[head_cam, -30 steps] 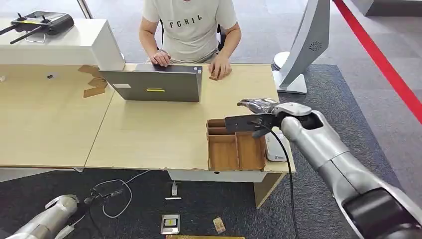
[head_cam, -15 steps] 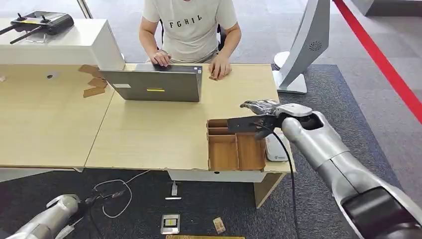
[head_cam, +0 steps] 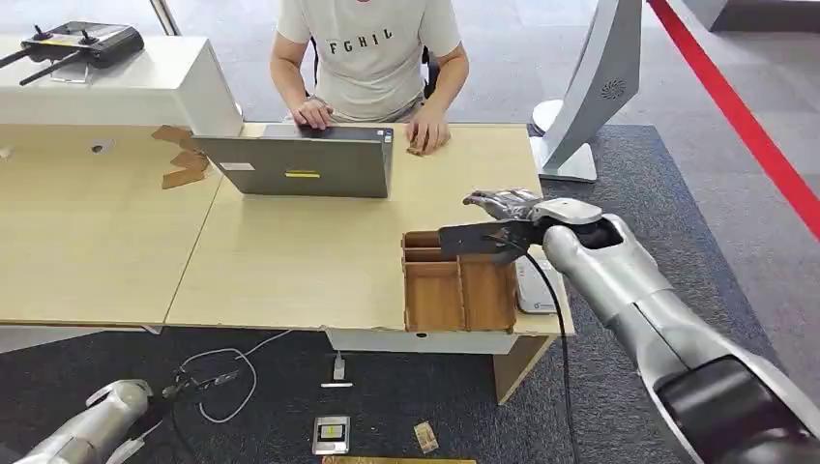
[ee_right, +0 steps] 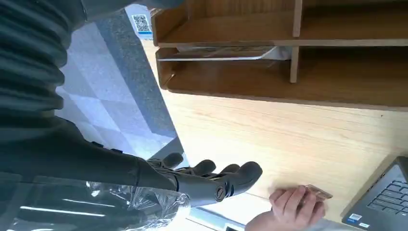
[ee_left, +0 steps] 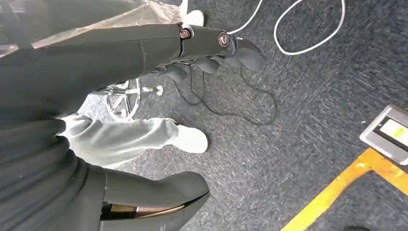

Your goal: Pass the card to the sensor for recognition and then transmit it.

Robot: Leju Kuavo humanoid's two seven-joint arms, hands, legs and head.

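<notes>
Head view shows the right hand [head_cam: 503,224] holding no card; the dark flat mount of its wrist camera sticks out toward nine o'clock. The mount hovers above the far compartments of the wooden organizer box [head_cam: 458,287], not touching its dividers. At three o'clock from the box, just beside it, lies a white card reader [head_cam: 535,287], partly hidden under the silver right forearm [head_cam: 633,290]. At twelve o'clock across the light wooden desk [head_cam: 290,256] a person [head_cam: 372,48] sits with both hands at a grey laptop [head_cam: 302,162]. In the right wrist view the dark fingers [ee_right: 226,179] lie close together over the desk, with the organizer's shelves beyond them and the person's hand [ee_right: 288,209] near the laptop's corner. The left hand [ee_left: 211,50] hangs over dark carpet [ee_left: 308,96] with fingers loosely curled, holding nothing, near a white cable [ee_left: 308,29] and a yellow floor stripe [ee_left: 346,187].
</notes>
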